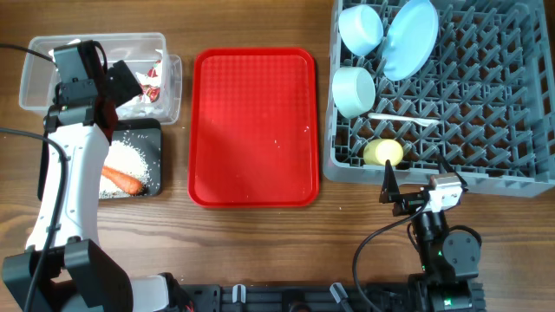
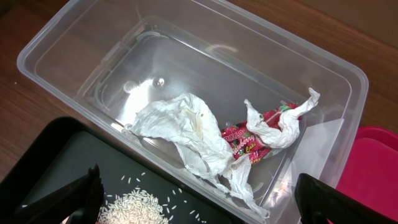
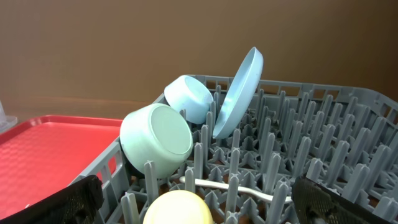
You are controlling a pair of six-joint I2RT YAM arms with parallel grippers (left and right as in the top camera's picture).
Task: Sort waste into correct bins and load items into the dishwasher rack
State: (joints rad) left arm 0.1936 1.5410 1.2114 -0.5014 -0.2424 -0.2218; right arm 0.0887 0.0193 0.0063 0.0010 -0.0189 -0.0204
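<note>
The grey rack (image 3: 323, 143) holds a pale green bowl (image 3: 155, 140) on its side, a pale blue bowl (image 3: 189, 96) just behind it, and a pale blue plate (image 3: 239, 93) tilted on edge. A white spoon (image 3: 230, 186) lies across the pegs behind a yellow cup (image 3: 177, 208). The pincer (image 3: 202, 202) is spread wide. A red tray (image 3: 43, 149) lies to the left.

Overhead, the left arm (image 1: 69, 182) hides much of the tissue (image 2: 180, 124) and part of the clear tub (image 1: 39, 74) from us; the rack (image 1: 512, 165) overruns the top edge; the right wrist view clips the yellow cup (image 3: 179, 208).
</note>
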